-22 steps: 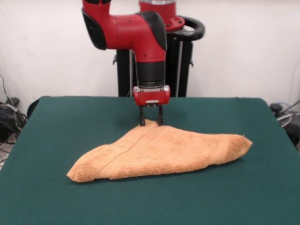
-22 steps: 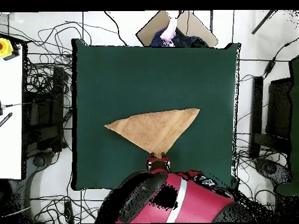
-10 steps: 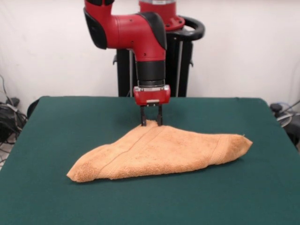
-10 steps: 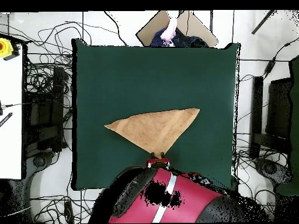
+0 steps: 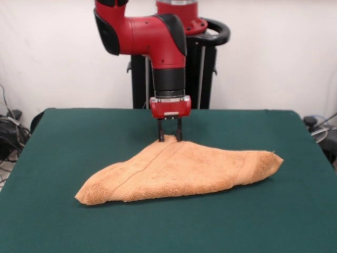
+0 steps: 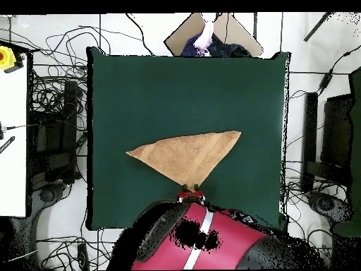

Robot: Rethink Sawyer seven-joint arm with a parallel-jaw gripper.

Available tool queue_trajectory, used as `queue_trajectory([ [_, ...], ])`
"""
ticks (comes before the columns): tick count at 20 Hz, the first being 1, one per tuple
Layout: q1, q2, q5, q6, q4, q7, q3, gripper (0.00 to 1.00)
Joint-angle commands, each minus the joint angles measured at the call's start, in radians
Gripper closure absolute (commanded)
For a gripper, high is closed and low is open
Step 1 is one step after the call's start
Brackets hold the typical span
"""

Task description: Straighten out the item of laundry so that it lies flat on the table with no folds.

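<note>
Gripper: the gripper (image 5: 169, 138) pointed straight down at the far tip of the towel (image 5: 179, 169), with that corner between its two open fingers (image 5: 160, 132), not yet pinched.
Towel: it was folded into a rough triangle on the table (image 5: 63, 221), around the middle and a bit toward the robot's side; a stripe ran across it.
Change: honestly barely any. Half a second before, gripper and towel looked the same from the front. From overhead, only the arm (image 6: 204, 243) had shifted a touch over the table edge.
Edges: cables (image 6: 53, 106) lay all around the table.
</note>
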Motion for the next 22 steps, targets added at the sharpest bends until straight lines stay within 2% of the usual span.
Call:
queue_trajectory([
  [1, -0.071, 0.145, 0.057, 0.411, -0.242, 0.042, 0.174, 1.00],
  [14, -0.052, -0.075, 0.068, 0.455, -0.066, 0.077, 0.216, 1.00],
  [22, -0.063, -0.273, 0.078, 0.533, 0.072, 0.093, 0.267, 1.00],
])
